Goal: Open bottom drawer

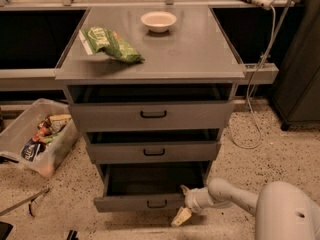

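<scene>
My end effector (182,203), fingers spread either side of the front panel's right end, sits at the bottom drawer (135,202), lower centre of frame, pulled partly out. It is the lowest of three grey drawers. On the desk (200,54) above: one bowl (158,21), one green bag (111,44).

Grey cabinet top (200,49), loaded
Holds a white bowl (158,20) and green packet (111,44), apart; gripper (182,204) low beside bottom drawer (135,202)'s right end
</scene>
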Action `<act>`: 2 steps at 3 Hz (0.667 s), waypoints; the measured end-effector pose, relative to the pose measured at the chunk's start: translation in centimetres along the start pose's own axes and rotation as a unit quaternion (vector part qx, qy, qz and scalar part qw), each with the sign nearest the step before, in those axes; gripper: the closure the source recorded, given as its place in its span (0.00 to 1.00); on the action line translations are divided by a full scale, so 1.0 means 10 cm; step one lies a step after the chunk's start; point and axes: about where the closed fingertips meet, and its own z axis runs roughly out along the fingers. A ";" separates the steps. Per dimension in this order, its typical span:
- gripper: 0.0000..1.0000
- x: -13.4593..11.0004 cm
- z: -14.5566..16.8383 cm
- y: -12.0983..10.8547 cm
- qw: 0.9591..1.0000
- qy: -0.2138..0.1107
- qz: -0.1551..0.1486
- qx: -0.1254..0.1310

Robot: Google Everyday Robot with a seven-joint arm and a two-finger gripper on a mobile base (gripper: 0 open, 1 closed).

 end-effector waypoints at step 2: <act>0.00 0.03 0.03 0.16 1.000 0.012 0.000 -0.014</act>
